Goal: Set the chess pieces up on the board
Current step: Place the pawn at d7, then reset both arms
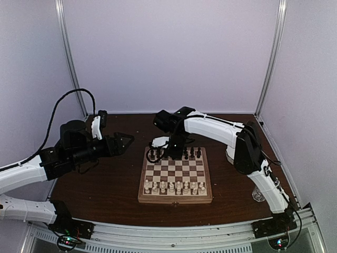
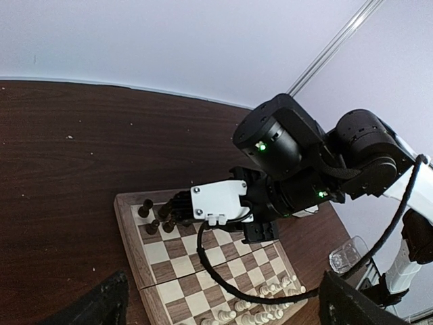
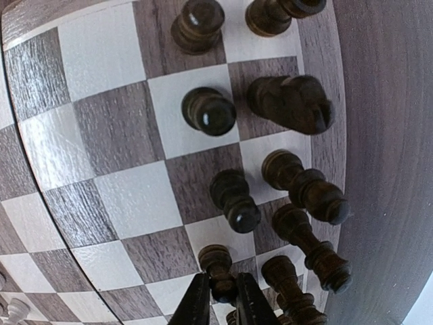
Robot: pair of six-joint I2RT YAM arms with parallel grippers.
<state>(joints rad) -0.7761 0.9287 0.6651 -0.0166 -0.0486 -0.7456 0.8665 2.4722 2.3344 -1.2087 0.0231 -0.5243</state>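
- The right gripper (image 3: pixel 222 290) is clamping its fingers (image 3: pixel 197 306) on a dark pawn (image 3: pixel 216 261), which is standing on the board (image 3: pixel 101 122) near the middle of its far side.
- Other dark pieces (image 3: pixel 298 183) are standing close around it along the board's edge.
- Cream pieces (image 1: pixel 174 185) are lining the near rows.
- The left gripper (image 1: pixel 123 141) is hovering over the table (image 1: pixel 100 184) left of the board, its fingers (image 2: pixel 101 305) spread wide apart.

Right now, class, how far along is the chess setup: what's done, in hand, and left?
Done: white pieces line the near rows of the board. In hand: the right gripper pinches a dark pawn at the far rows. Left: no gaps show among the dark pieces; the left gripper hovers open beside the board.
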